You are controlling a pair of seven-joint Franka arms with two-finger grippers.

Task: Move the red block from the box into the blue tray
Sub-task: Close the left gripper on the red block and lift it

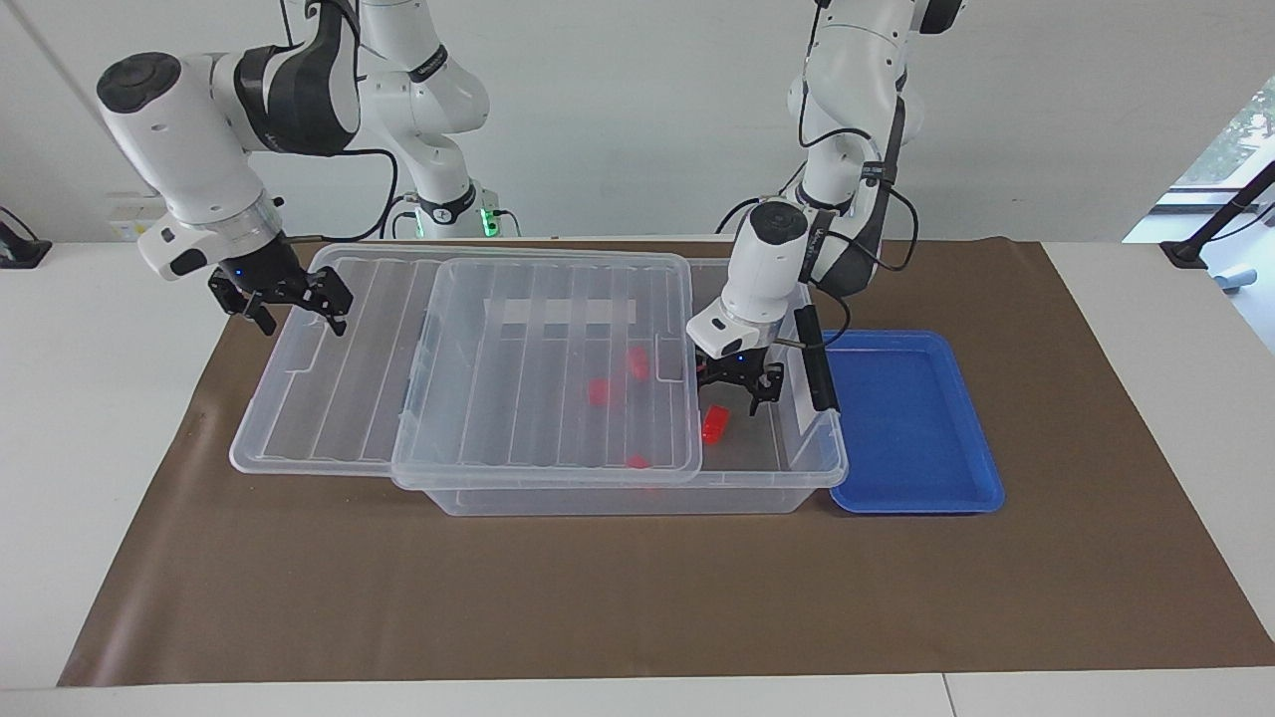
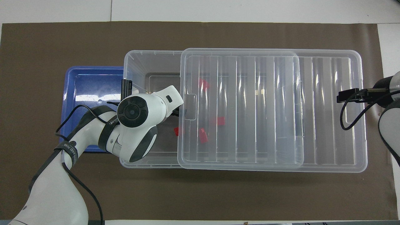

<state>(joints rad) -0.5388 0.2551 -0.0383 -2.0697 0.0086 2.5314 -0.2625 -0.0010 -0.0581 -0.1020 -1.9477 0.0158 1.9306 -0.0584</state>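
The box (image 1: 637,488) is set on a mat (image 1: 637,597) on the surface (image 1: 100,448), with the tray (image 1: 911,423) just beside it toward the left arm's end. The lid (image 1: 478,368) is laid on the box, slid toward the right arm's end. Blocks (image 1: 713,423) are kept inside the box.

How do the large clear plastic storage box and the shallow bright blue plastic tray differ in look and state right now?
The clear plastic storage box is see-through, deep and large; the blue plastic tray is opaque, shallow and smaller. The box holds small red blocks; the tray holds nothing. The box is partly covered by its slid-aside ribbed clear lid, with the open left gripper inside its uncovered end; the tray has no cover. Both are rectangular and sit side by side on the brown mat.
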